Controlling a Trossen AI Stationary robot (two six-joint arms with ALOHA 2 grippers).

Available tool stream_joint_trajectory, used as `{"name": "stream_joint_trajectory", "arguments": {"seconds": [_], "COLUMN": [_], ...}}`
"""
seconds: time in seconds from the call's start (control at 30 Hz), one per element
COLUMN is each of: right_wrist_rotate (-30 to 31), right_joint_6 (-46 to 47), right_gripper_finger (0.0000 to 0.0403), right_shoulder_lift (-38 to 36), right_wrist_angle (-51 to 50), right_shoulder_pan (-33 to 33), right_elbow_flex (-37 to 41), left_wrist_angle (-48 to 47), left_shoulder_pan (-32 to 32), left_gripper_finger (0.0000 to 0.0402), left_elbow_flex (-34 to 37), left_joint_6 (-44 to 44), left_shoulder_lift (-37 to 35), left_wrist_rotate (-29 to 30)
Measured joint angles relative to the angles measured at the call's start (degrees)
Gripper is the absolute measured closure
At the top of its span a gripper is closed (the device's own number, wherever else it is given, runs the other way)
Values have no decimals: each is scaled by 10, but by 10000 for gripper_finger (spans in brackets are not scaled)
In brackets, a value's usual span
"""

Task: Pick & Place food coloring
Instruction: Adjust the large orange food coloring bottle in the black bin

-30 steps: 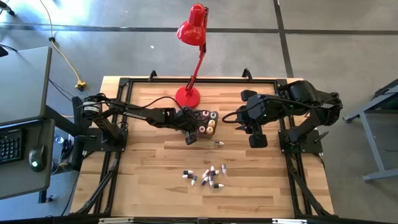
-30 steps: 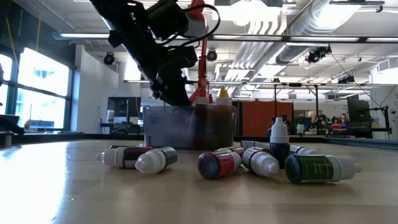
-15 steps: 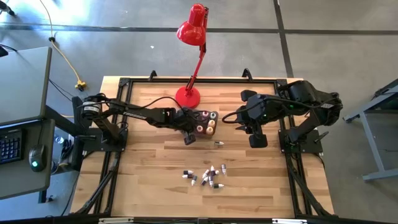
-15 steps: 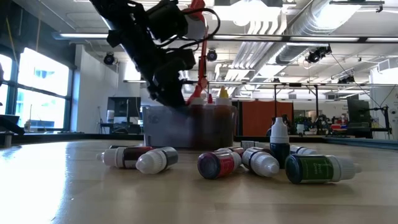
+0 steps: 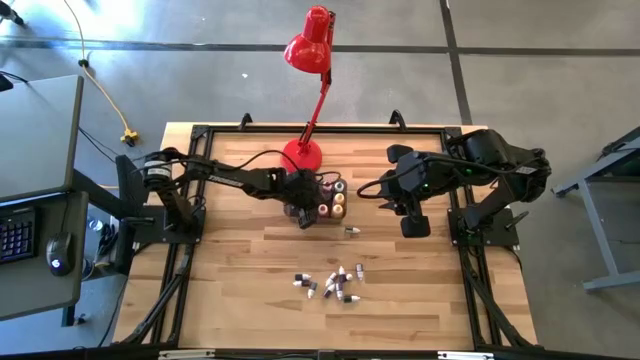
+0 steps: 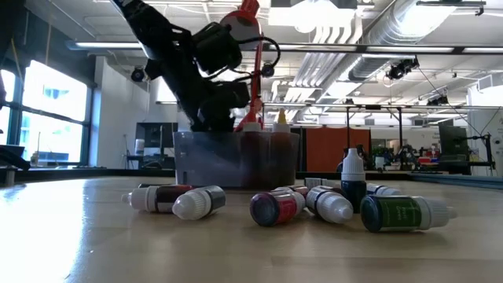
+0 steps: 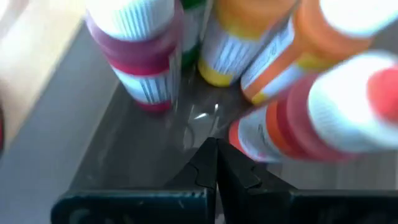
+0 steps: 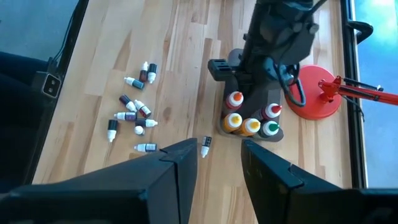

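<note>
The left claw is shut and empty, its tips pressed together inside the grey tub, just above the tub's floor; only its wrist view shows this, with a maroon bottle, an orange-yellow bottle and a red-capped bottle standing close around the tips. From above, the same claw sits over the tub's left end, hiding that part, while the upright bottles fill the tub's right end. The low view shows the tub side-on with the left arm dipping into it, and a red lamp behind. The right claw hovers half open, holding nothing, well right of the tub; its wrist view looks down on five caps in the tub. On the tabletop, one bottle lies alone near the tub, and a loose cluster lies nearer the front edge.
</note>
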State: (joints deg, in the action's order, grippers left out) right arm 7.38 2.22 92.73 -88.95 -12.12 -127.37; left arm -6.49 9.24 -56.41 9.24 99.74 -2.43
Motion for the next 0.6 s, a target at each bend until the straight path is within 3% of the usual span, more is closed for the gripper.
{"name": "stream_joint_trajectory", "arguments": {"seconds": [0.6], "right_wrist_rotate": [12], "right_joint_6": [-27], "right_gripper_finger": [286], "right_shoulder_lift": [0], "right_wrist_angle": [0], "right_shoulder_pan": [1], "right_elbow_flex": [0], "left_wrist_angle": [-4], "left_shoulder_pan": [13], "left_gripper_finger": [401], "left_elbow_flex": [-1], "left_joint_6": [-76], "left_shoulder_lift": [-1], "left_wrist_rotate": [-91]}}
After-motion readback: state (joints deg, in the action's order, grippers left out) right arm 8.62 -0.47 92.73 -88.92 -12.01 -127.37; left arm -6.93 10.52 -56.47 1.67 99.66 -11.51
